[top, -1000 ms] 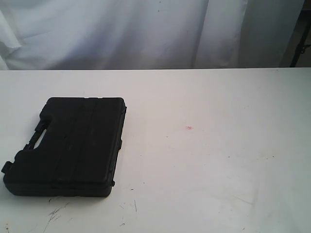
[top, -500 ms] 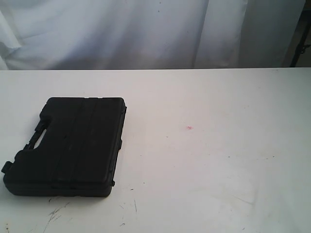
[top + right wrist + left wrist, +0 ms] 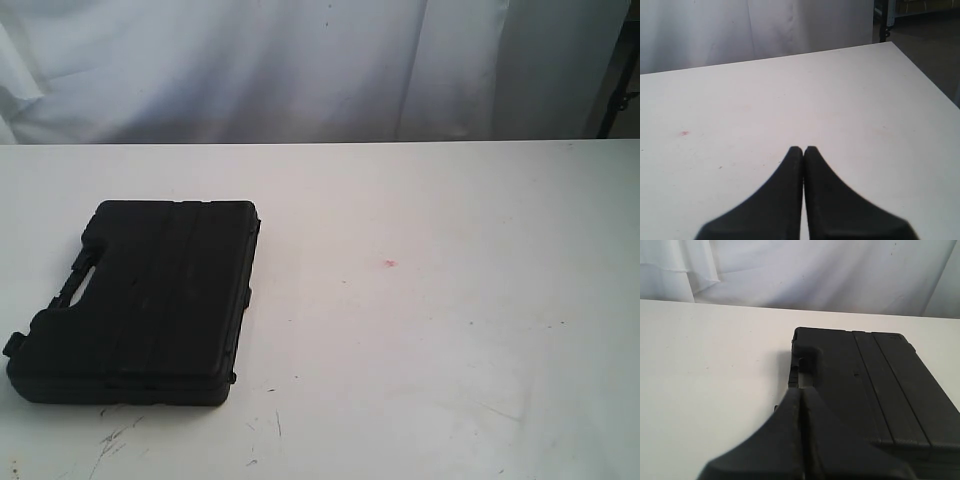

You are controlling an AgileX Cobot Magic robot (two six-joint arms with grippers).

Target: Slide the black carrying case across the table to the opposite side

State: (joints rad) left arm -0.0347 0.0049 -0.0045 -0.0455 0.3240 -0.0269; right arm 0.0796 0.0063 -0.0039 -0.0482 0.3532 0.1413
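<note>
The black carrying case (image 3: pixel 140 305) lies flat on the left part of the white table (image 3: pixel 430 330), its handle cut-out toward the left edge. No arm shows in the exterior view. In the left wrist view my left gripper (image 3: pixel 801 391) is shut and empty, its tips in line with the case's (image 3: pixel 875 390) handle side; whether they touch it I cannot tell. My right gripper (image 3: pixel 803 149) is shut with nothing in it, over bare table (image 3: pixel 790 90) with no case in its view.
A white curtain (image 3: pixel 300 65) hangs behind the table's far edge. A small pink spot (image 3: pixel 389 264) marks the tabletop at mid-right. Dark scuffs (image 3: pixel 115 440) lie near the front edge below the case. A dark floor (image 3: pixel 925 40) shows beyond the table's corner.
</note>
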